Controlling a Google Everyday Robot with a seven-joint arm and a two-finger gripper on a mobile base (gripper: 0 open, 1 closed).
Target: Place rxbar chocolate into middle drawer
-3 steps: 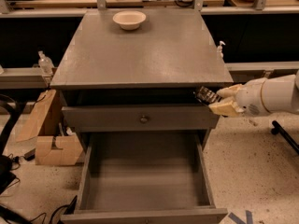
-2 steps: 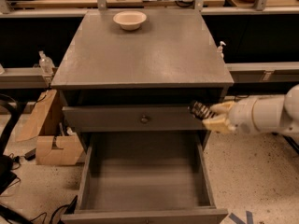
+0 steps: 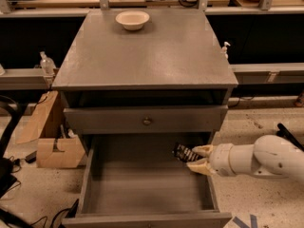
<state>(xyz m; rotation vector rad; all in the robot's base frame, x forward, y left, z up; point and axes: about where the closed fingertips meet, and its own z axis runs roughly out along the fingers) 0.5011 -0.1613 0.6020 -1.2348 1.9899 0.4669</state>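
Under the desk's (image 3: 152,56) front edge the drawer (image 3: 137,184) stands open, and at its right side the gripper (image 3: 197,159) pinches the bar (image 3: 183,152) between its fingers (image 3: 202,150) above the bottom; best lower it clear of the wall before releasing.

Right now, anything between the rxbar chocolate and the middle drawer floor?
Nothing visible. The gripper holds the rxbar chocolate above the right side of the open middle drawer; no object shows on the drawer floor beneath it.
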